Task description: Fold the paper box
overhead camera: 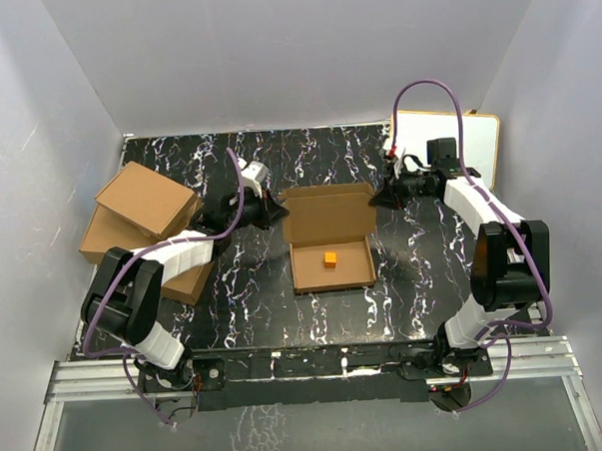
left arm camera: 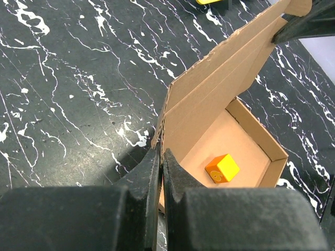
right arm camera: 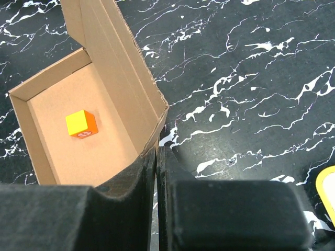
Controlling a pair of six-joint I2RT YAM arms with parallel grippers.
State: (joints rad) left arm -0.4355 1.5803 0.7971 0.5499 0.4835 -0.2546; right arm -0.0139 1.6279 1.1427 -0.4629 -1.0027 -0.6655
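Left hand [left arm camera: 161, 158], right hand [right arm camera: 157, 155] pinching paper box [overhead camera: 331, 219] lid edges

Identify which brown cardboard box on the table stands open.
The paper box in the middle: its lid is raised and an orange cube lies in its tray. The piled boxes at the left are closed.

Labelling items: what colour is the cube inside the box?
Cube: orange and yellow; left wrist view.
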